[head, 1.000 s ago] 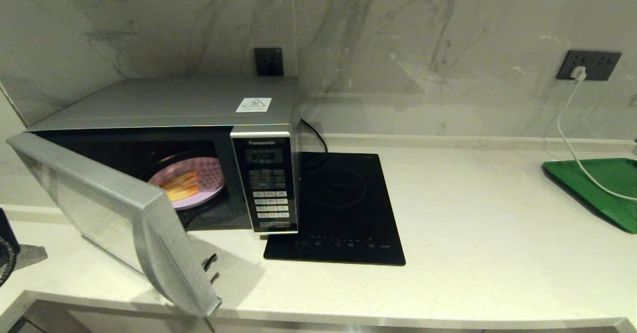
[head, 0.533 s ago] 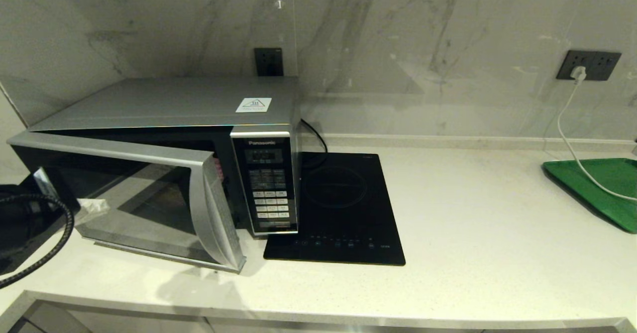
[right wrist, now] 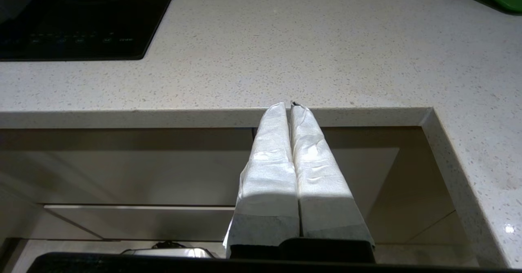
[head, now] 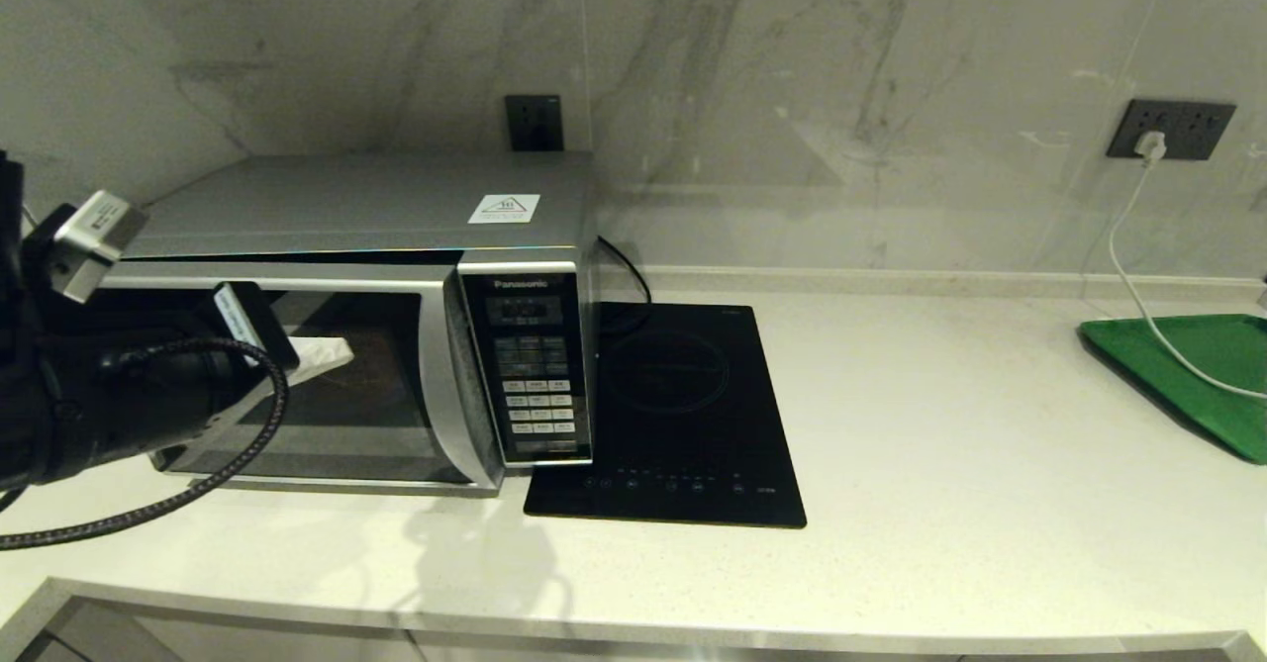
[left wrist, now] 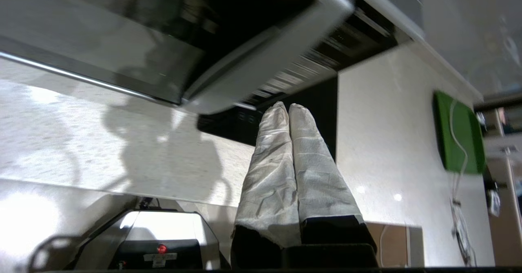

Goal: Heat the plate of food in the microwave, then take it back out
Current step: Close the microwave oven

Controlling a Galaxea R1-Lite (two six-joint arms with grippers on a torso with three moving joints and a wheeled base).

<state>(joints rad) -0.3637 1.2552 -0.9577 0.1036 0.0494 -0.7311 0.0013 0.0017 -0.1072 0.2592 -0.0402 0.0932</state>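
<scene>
The silver microwave (head: 376,207) stands at the back left of the counter. Its dark glass door (head: 346,385) is swung almost closed, the free edge (left wrist: 261,73) standing a little out from the keypad panel (head: 535,375). My left gripper (head: 332,353) is shut, empty, with its white-wrapped fingertips in front of the door's glass, not touching it. In the left wrist view the left gripper (left wrist: 288,105) points past the door's corner. The plate of food is hidden behind the door. My right gripper (right wrist: 290,105) is shut and empty, parked low, just under the counter's front edge, out of the head view.
A flat black induction hob (head: 683,415) lies right of the microwave. A green tray (head: 1198,375) sits at the far right with a white cable (head: 1138,276) running across it from a wall socket. The counter's front edge (right wrist: 244,116) is close to the right gripper.
The microwave door has swung from wide open to almost closed, hiding the plate. My left arm has come in from the left and followed the door inward.
</scene>
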